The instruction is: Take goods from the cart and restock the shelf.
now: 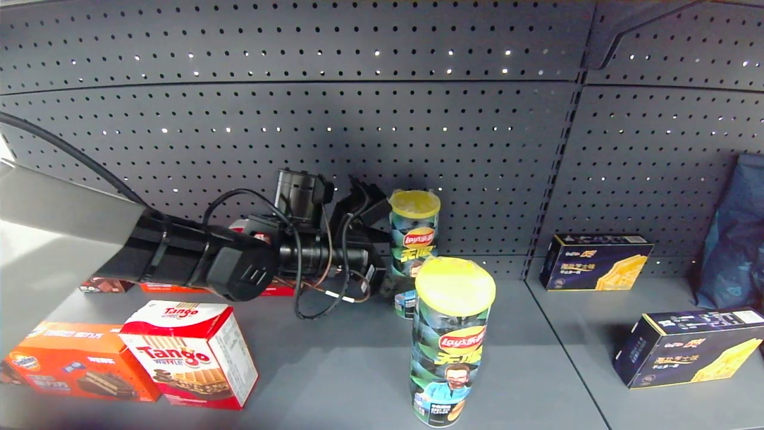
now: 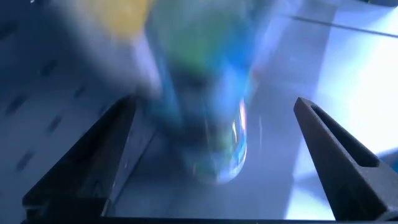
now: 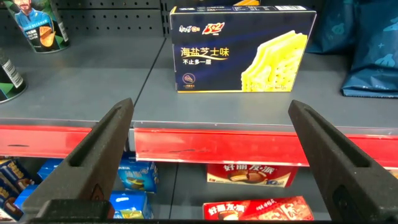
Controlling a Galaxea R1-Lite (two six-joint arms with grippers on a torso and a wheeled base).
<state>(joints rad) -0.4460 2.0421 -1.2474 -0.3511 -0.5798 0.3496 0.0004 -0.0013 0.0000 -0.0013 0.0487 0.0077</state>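
On the shelf (image 1: 334,364), our left claw (image 1: 379,245) sits released around the far chip can (image 1: 416,233); withdrawing crooked, we could tip it against the near can (image 1: 450,346).

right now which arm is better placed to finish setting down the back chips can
Left. The left gripper is open around the rear chips can. The right gripper is open out in front of the shelf edge, facing a dark blue box.
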